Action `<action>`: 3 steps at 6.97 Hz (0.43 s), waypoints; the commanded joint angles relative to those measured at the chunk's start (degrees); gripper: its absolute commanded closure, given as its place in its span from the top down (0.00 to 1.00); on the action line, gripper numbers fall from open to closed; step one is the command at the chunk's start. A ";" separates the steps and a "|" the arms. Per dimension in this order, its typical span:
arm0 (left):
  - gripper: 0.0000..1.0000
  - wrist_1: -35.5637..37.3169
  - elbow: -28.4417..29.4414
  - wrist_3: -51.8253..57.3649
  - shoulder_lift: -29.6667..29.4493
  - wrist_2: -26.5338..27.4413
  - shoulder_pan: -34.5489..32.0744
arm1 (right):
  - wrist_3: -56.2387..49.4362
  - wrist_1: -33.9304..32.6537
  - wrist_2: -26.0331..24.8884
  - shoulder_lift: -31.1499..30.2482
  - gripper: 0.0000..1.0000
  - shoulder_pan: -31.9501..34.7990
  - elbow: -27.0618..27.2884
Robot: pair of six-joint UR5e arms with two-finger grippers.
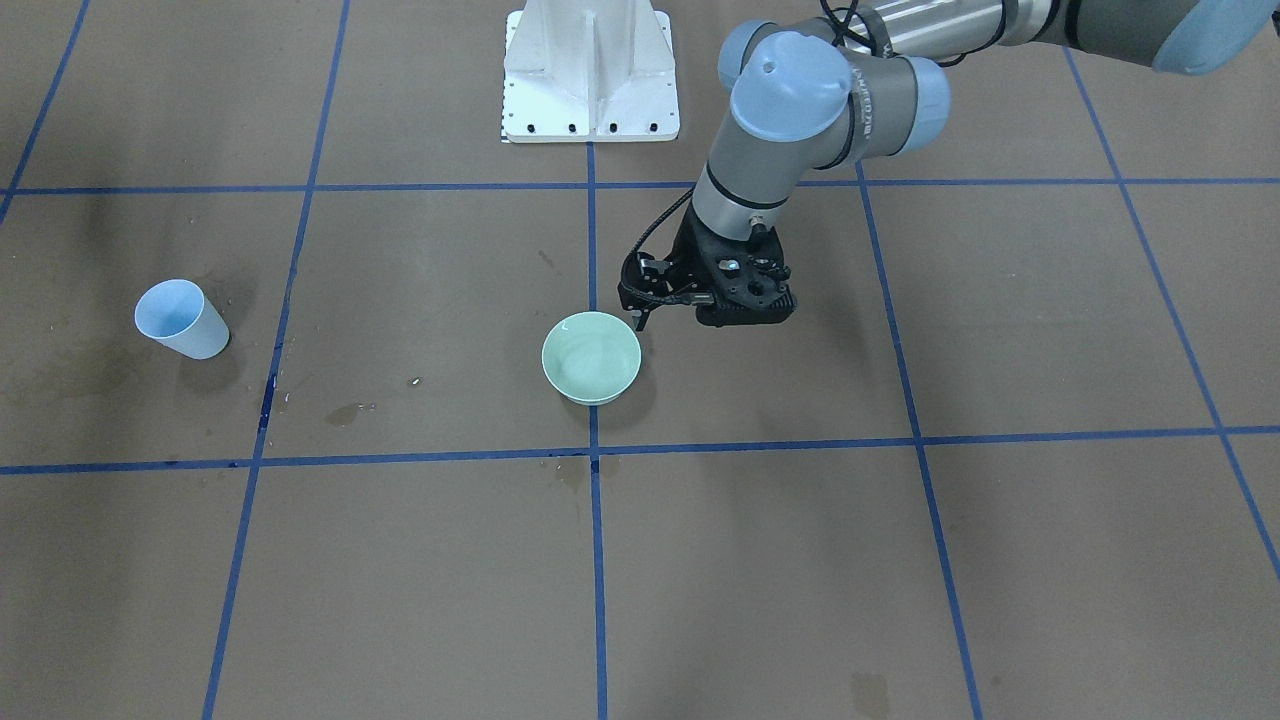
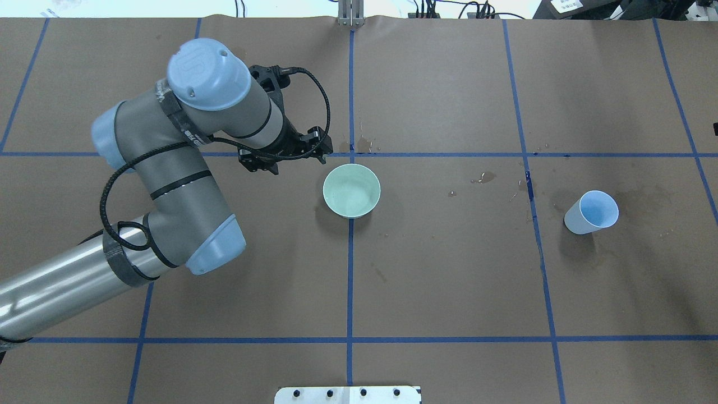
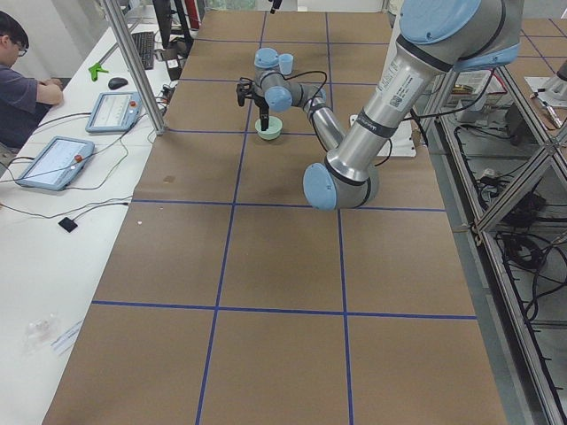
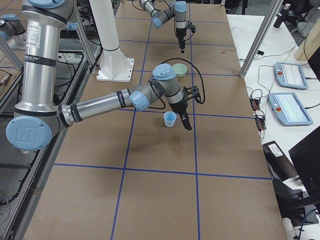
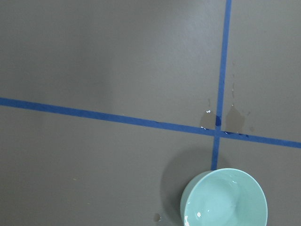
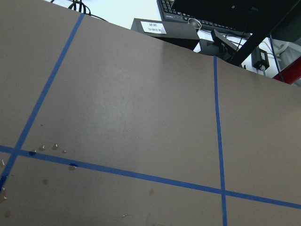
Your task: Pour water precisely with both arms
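The left arm (image 2: 168,185) reaches in over the brown desk (image 2: 449,280) with its wrist turned down. The left fingers (image 2: 294,154) hang just beside the bowl (image 2: 351,191), on its robot-left side and near the rim. Seen from above they do not touch it. They look spread wide and hold nothing.

The bowl is pale green and stands upright on a blue tape line (image 2: 350,269), just on the robot's side of a crossing. The water (image 5: 221,202) lies in the bowl as a shallow clear pool, marked only by small white glints in the left wrist view. Dark wet spots (image 2: 482,178) dot the paper around the crossing and to the right of the bowl.

Farther right, well apart from the bowl, a pale blue cup (image 2: 592,212) stands upright. I cannot tell if it holds anything.

The right arm (image 4: 95,109) shows clearly only from the right side, stretched out over the desk. The right fingers (image 4: 185,121) point down and appear close by the cup in that view. They are spread wide.
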 commanded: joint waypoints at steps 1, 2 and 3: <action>1.00 -5.74 6.52 -0.88 -1.31 2.47 3.27 | -4.14 -1.69 8.29 2.13 1.00 5.41 -5.08; 1.00 -7.17 8.03 -0.88 -1.31 2.56 3.98 | -5.62 -3.44 11.45 3.17 1.00 6.55 -6.31; 0.98 -7.27 8.40 -0.88 -1.49 2.56 3.98 | -8.60 -6.16 13.04 4.14 1.00 7.95 -6.67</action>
